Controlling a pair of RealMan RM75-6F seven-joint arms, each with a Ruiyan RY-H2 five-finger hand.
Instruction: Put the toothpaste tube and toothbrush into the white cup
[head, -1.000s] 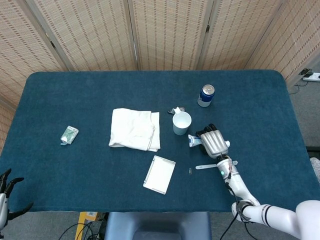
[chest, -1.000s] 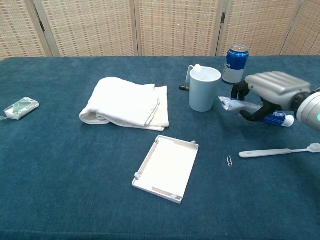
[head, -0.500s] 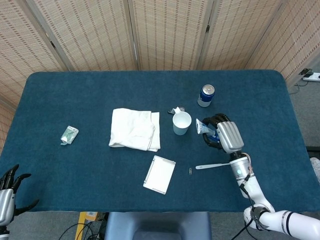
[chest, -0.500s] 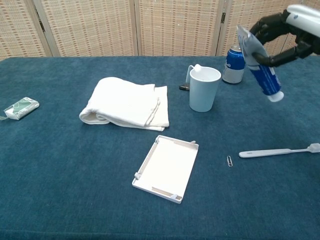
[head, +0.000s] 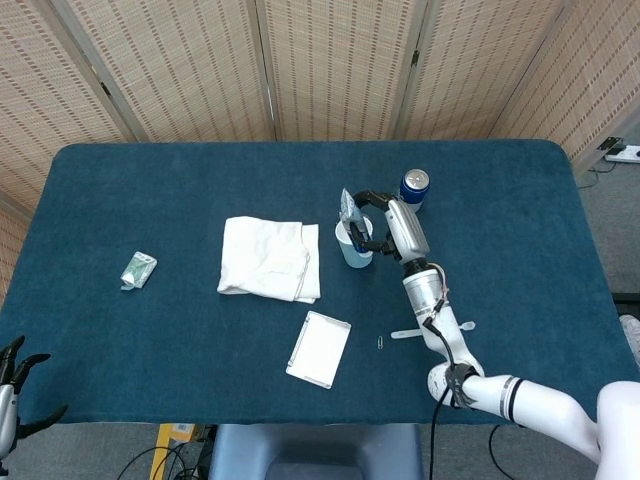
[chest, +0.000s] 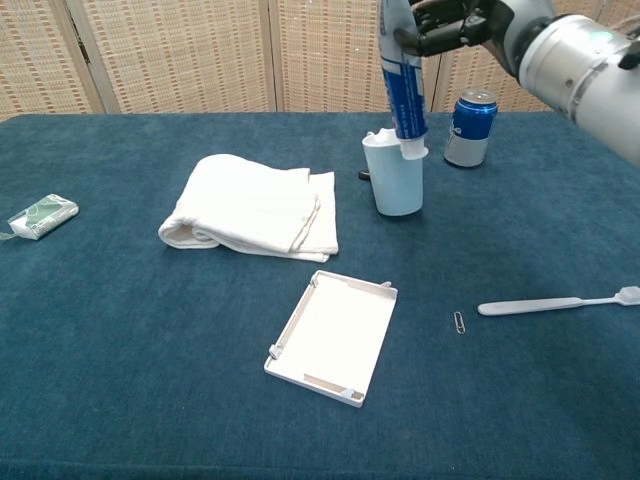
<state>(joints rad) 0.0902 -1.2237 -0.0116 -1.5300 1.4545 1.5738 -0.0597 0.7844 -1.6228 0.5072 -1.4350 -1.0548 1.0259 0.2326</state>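
Right hand: the right hand (chest: 455, 22) is seen at the top of the chest view, right of centre, fingers closed around the upper end of the toothpaste tube (chest: 401, 75).
Toothpaste tube: held nearly upright, cap end down, the cap at the rim of the white cup (chest: 394, 178); whether it is touching the rim cannot be told.
White cup: standing at the centre of the head view, just right of the folded white towel (head: 268, 258), tilted slightly in the chest view.
Toothbrush: the toothbrush (chest: 556, 301) is lying flat on the blue table (head: 150, 180) at the right edge of the chest view, well apart from the cup.
Left hand: the left hand (head: 10, 385) is seen only at the lower left corner of the head view, fingers spread, nothing held.
Other things: a blue can (chest: 470, 127) just right of the cup; a white tray (chest: 334, 336) lower centre; a paper clip (chest: 459, 322) near the toothbrush; a small packet (chest: 41, 216) at the left edge.
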